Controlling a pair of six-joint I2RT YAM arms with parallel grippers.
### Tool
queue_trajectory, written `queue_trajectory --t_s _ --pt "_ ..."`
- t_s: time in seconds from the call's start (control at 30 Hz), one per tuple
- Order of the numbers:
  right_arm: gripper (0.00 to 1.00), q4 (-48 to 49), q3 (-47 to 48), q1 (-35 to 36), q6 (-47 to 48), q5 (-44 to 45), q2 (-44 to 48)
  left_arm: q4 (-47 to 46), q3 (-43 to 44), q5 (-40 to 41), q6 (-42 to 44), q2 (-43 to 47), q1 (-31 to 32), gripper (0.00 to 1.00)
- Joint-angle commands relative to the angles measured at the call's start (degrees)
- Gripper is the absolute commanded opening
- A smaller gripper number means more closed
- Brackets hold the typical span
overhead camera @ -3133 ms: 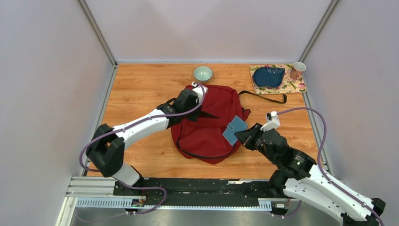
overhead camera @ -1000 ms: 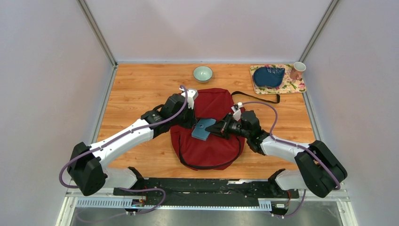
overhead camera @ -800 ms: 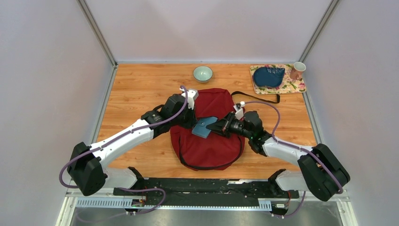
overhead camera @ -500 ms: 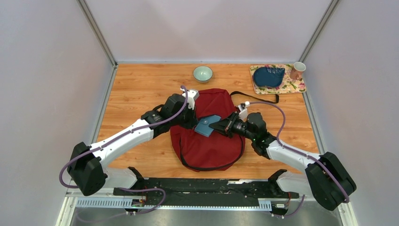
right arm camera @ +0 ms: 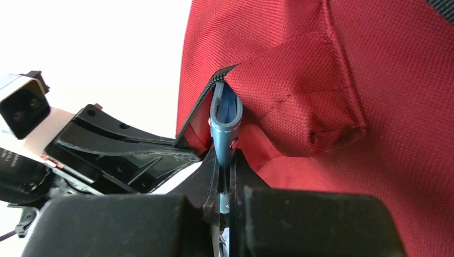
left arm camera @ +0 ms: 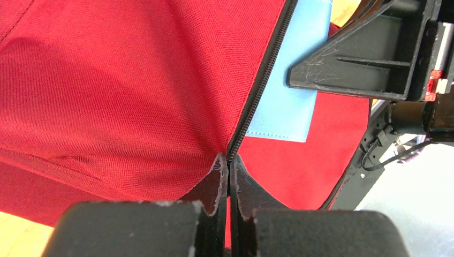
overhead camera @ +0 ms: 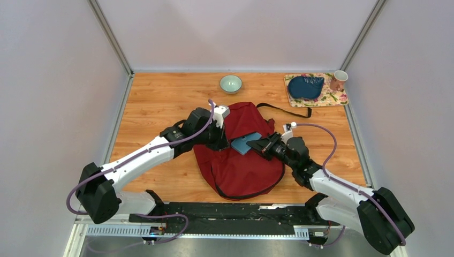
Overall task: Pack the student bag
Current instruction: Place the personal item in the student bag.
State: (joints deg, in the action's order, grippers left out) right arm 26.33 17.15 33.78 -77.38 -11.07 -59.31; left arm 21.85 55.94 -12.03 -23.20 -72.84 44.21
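The dark red student bag [overhead camera: 238, 166] lies in the middle of the table. My left gripper [overhead camera: 224, 141] is shut on its black zipper edge [left arm camera: 251, 115] and holds the flap up, as the left wrist view shows [left arm camera: 229, 160]. My right gripper [overhead camera: 263, 146] is shut on a flat light blue wallet [overhead camera: 247, 142]. In the right wrist view the wallet [right arm camera: 225, 120] stands edge-on at the zipper opening, its far end under the red flap [right arm camera: 300, 101], with the gripper [right arm camera: 225, 163] pinching its near end. The bag's inside is hidden.
A pale green bowl [overhead camera: 231, 83] sits behind the bag. At the back right a floral mat [overhead camera: 334, 99] carries a dark blue pouch [overhead camera: 305, 86], with a pink mug [overhead camera: 338, 80] beside it. The bag's black strap [overhead camera: 286, 110] trails toward the mat.
My right gripper has moved left with the blue wallet. The bag has shifted toward the near edge. My left gripper has kept its hold on the zipper edge.
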Motion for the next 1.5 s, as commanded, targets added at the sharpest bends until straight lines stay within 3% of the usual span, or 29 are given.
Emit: queue_trajectory --t_s 0.0,0.27,0.37,0.57,0.8,0.83,1.0,1.2,1.47 --pt "0.0 5.8 1.9 -0.6 0.7 5.8 2.6 2.8 -0.5 -6.1 0.2 1.7 0.5 0.0" --pt "0.0 2.5 5.4 1.9 0.6 9.5 3.5 3.3 0.7 -7.0 0.2 2.1 0.7 0.0" --pt "0.0 5.7 5.9 1.9 -0.7 8.2 1.8 4.3 1.6 -6.7 0.0 2.5 0.7 0.0" --pt "0.0 9.7 6.1 6.7 -5.6 8.8 1.0 8.8 2.6 0.6 1.0 2.3 0.7 0.0" --pt "0.0 -7.2 11.2 12.5 5.1 20.4 5.2 6.4 0.4 3.6 0.0 4.5 0.7 0.0" --pt "0.0 -13.3 12.7 13.1 6.3 22.9 5.5 6.5 0.4 3.8 0.0 4.6 0.7 0.0" --pt "0.0 -18.4 12.7 13.9 7.4 30.5 8.4 6.2 -0.7 6.1 -0.4 6.5 0.6 0.0" --pt "0.0 -8.1 9.0 14.0 6.5 29.4 10.7 2.7 -2.9 5.0 -0.4 8.0 0.6 0.0" --pt "0.0 6.9 9.6 14.6 3.1 22.9 0.8 3.4 -2.1 3.0 0.7 6.6 0.6 0.0"
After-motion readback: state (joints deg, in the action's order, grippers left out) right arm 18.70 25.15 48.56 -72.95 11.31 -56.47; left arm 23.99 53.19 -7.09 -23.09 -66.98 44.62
